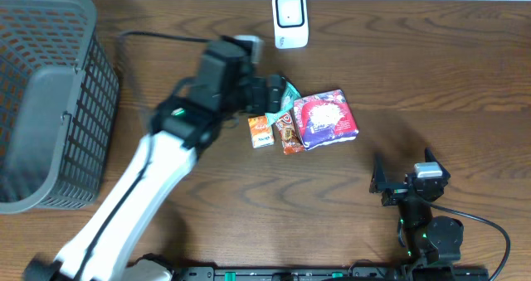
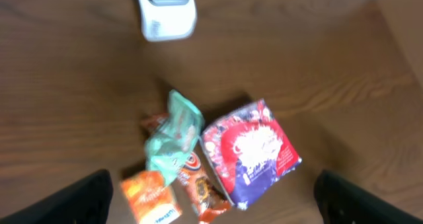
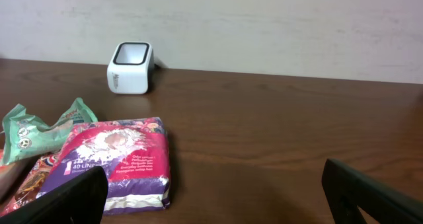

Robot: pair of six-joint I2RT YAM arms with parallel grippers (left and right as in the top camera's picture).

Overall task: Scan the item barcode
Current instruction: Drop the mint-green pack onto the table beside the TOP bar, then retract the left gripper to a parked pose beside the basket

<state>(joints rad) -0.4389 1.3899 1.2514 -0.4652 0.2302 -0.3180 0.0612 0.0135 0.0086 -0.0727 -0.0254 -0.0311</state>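
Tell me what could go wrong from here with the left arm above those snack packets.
The green packet overlaps the orange-brown bar and sits close beside the red pack, so the open left gripper may pinch two at once. No barcode is readable on any upward face, so the item could reach the scanner wrong side out.

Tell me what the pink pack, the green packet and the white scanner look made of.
Pink pack: seemingly soft printed plastic film, faint sheen, puffy sealed edges. Green packet: thin film, probably plastic; crumpled creases. White scanner: likely hard smooth plastic; rounded moulded corners.
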